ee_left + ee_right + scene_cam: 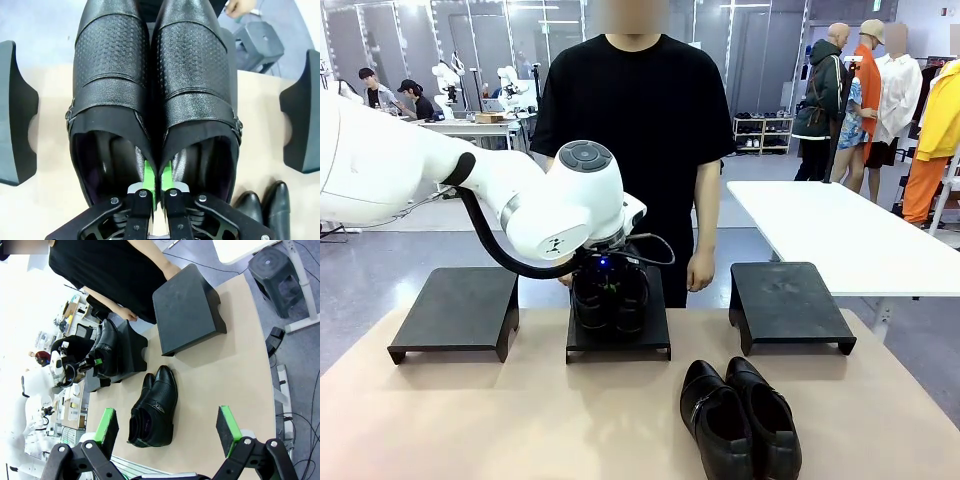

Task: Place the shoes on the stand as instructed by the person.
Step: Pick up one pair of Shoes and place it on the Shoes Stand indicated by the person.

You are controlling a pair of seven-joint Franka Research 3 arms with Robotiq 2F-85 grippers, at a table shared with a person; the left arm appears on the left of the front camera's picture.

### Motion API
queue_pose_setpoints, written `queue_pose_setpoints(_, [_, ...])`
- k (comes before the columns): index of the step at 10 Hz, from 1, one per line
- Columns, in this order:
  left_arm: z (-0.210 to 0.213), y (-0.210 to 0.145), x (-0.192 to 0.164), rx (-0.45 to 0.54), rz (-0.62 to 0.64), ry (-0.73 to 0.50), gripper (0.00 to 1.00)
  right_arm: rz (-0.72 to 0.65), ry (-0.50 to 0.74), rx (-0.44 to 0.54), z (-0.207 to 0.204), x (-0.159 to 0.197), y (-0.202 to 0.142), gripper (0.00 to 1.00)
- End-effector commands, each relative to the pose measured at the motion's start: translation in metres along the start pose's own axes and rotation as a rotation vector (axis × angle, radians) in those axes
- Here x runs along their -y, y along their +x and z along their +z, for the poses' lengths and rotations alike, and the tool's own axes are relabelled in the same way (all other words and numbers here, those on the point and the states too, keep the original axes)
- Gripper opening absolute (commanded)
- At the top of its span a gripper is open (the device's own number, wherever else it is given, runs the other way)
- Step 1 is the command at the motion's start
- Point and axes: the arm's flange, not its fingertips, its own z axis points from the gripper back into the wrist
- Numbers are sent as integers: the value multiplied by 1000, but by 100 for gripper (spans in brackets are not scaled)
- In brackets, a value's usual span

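Loose pair (740, 420) at near tabletop (470, 420) edge; L gripper (158, 174) clamps other pair (112, 65) on mid stand (618, 346); R gripper (167, 426) wide.

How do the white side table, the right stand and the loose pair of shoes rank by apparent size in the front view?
1. White side table.
2. Right stand.
3. Loose pair of shoes, barely smaller: nearest the camera and cut by the edge, so 2 and 3 are unsure.

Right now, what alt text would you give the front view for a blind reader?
A white robot arm's left gripper holds a pair of black shoes on the middle stand of three. A second pair lies on the tan table; a person stands behind.
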Motion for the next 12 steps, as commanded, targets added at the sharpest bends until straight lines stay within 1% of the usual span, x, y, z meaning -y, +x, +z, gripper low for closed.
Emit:
queue_pose_setpoints(1, [5,6,6,34,4,-33,6,-3,7,3,1,1,-1,100])
queue_pose_setpoints(2, [5,6,6,35,0,-32,30,-3,7,3,1,1,-1,100])
queue_pose_setpoints(3, [5,6,5,38,-2,-30,52,-3,7,3,1,1,-1,100])
queue_pose_setpoints(4, [6,5,5,38,-1,-25,76,-3,7,3,1,1,-1,100])
queue_pose_setpoints(5, [6,5,4,36,-1,-19,95,-3,7,3,1,1,-1,100])
queue_pose_setpoints(6, [7,4,4,36,-4,-16,100,-3,7,3,1,1,-1,100])
queue_pose_setpoints(8, [10,4,1,40,-2,-15,100,-3,7,3,1,1,-1,100])
queue_pose_setpoints(9, [11,5,0,40,0,-16,85,-3,7,3,1,1,-1,100])
queue_pose_setpoints(10, [13,5,-1,40,2,-16,95,-3,7,3,1,1,-1,100])
queue_pose_setpoints(11, [14,5,-1,40,3,-23,100,-3,7,3,1,1,-1,100])
queue_pose_setpoints(12, [15,5,0,37,4,-29,100,-3,7,3,1,1,-1,100])
